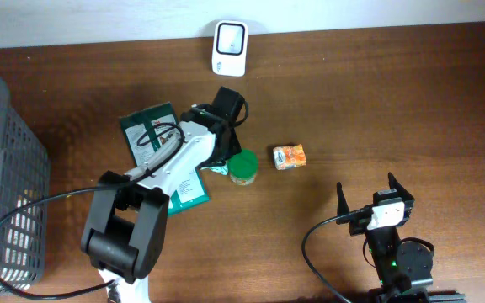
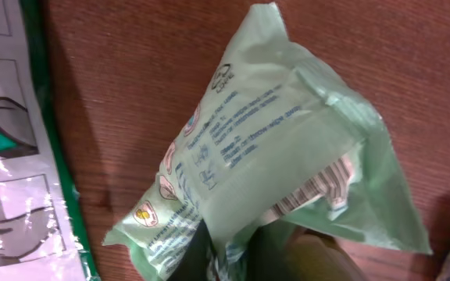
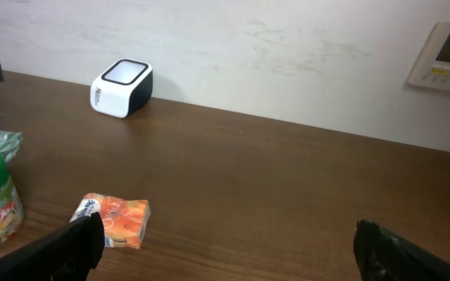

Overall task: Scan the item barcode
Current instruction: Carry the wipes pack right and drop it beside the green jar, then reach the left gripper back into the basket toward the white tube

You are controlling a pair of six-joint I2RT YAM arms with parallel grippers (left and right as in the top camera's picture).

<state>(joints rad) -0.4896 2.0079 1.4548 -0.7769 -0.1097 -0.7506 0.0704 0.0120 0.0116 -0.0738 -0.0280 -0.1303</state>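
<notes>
A light green film packet point(image 2: 280, 140) fills the left wrist view, its barcode point(image 2: 312, 190) facing the camera over the wood table. My left gripper point(image 2: 237, 251) pinches the packet's lower edge between dark fingers that stand close together. From overhead, that gripper point(image 1: 220, 158) sits beside a green-lidded jar point(image 1: 243, 167), and only a corner of the packet point(image 1: 215, 170) shows. The white scanner point(image 1: 230, 48) stands at the table's back edge, also in the right wrist view point(image 3: 122, 87). My right gripper point(image 1: 375, 199) rests open and empty at the front right.
An orange pack point(image 1: 290, 156) lies right of the jar and shows near my right gripper's left finger point(image 3: 80, 243). A dark green and white flat packet lies under the left arm. A grey basket point(image 1: 7, 168) stands at the left edge.
</notes>
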